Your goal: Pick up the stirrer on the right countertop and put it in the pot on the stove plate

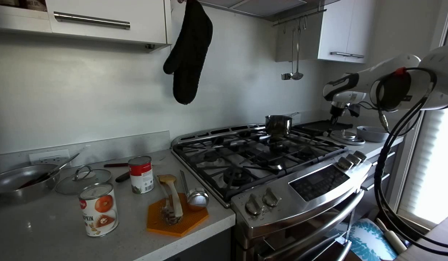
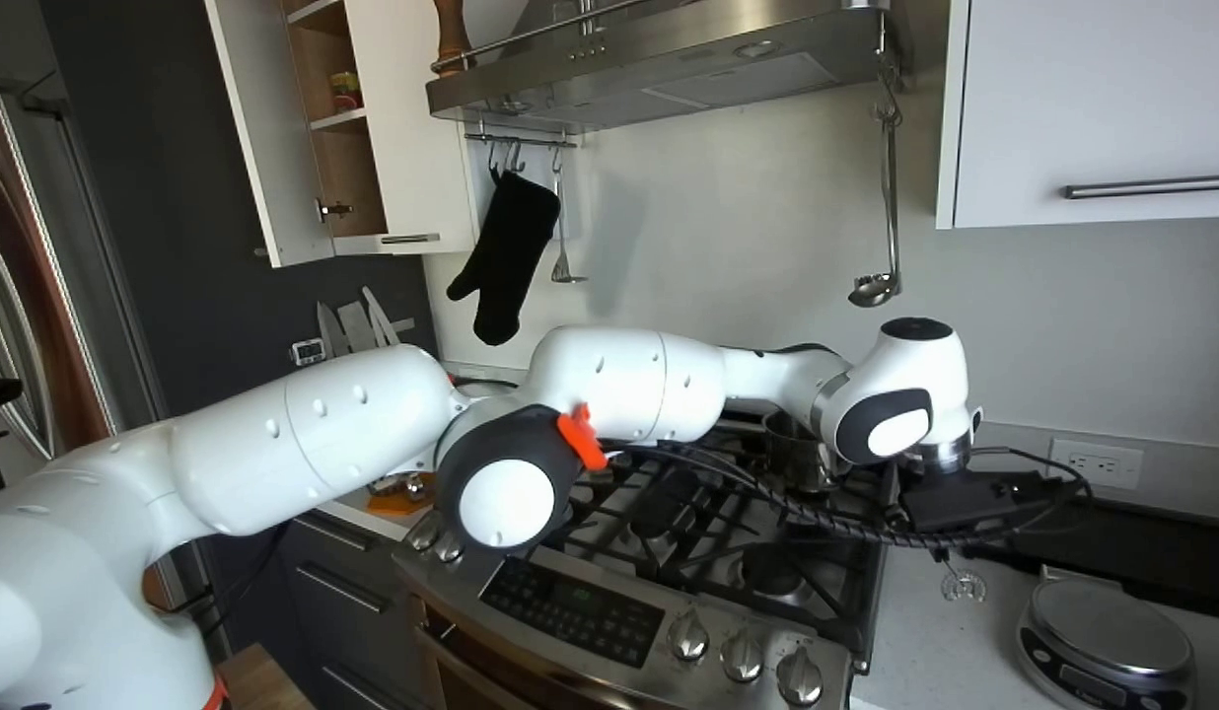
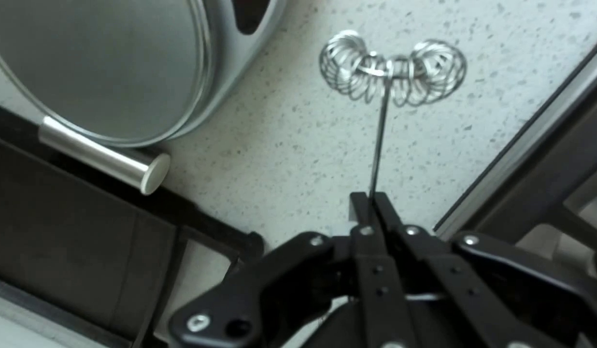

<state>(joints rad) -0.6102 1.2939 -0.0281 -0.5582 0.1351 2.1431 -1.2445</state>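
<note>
Hand (image 3: 371, 199) pinches the stirrer (image 3: 383, 104), its wire coil (image 3: 401, 67) below.

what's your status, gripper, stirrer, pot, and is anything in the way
Gripper shut on the stirrer, over the right countertop. Pot upright on the stove plate, stirrer not in it yet. No obvious obstacle between them.

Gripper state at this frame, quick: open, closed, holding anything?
Gripper: closed, holding the wire-coil stirrer by its thin stem.
</note>
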